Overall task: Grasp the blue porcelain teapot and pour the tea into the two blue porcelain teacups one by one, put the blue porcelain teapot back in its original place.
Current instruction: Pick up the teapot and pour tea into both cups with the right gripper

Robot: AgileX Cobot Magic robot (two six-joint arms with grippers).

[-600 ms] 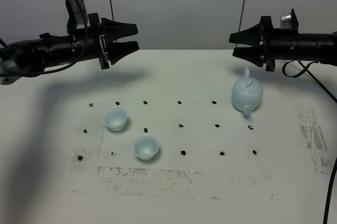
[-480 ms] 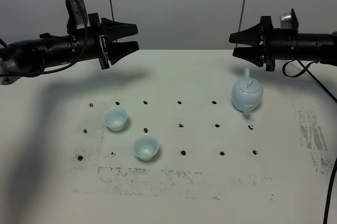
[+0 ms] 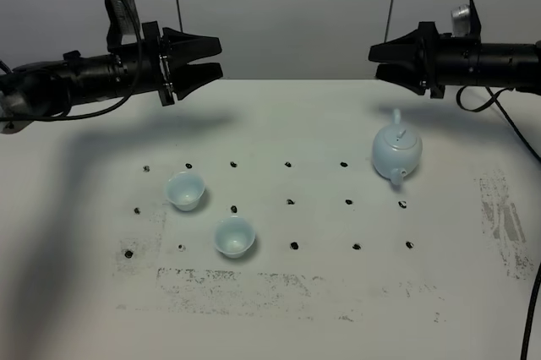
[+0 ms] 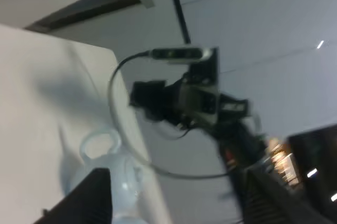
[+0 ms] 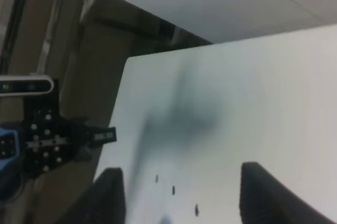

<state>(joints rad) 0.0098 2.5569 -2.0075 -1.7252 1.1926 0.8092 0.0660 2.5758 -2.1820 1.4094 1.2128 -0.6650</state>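
So here's how things stood. The blue porcelain teapot point(image 3: 396, 155) sat on the white table point(image 3: 279, 123), over on the right half and closer to the far edge than the near one. Lid was on, the spout aimed toward the near edge and the loop handle stuck up toward the far edge. Nothing was touching it.

The two blue porcelain teacups point(image 3: 185, 190) point(image 3: 234, 236) were on the left half, upright and apart from each other. One sat further left. The other was a bit right of it and closer to the near edge. Both were well apart from the teapot, and I couldn't tell if there was anything inside them.

The right gripper point(image 3: 374, 62) hung in the air up by the far right corner, above and behind the teapot, with its arm lying level and the claw aimed toward the middle. Its jaws were spread apart with nothing between them. The left gripper point(image 3: 218, 57) did the same on the far left side, level arm, claw facing inward, jaws wide apart and holding nothing. It was high above the table and nowhere near the cups.

The table also had a grid of little black dots point(image 3: 290, 202) across the middle, plus scuffed dark smudges point(image 3: 228, 280) along the near edge and by the right edge.
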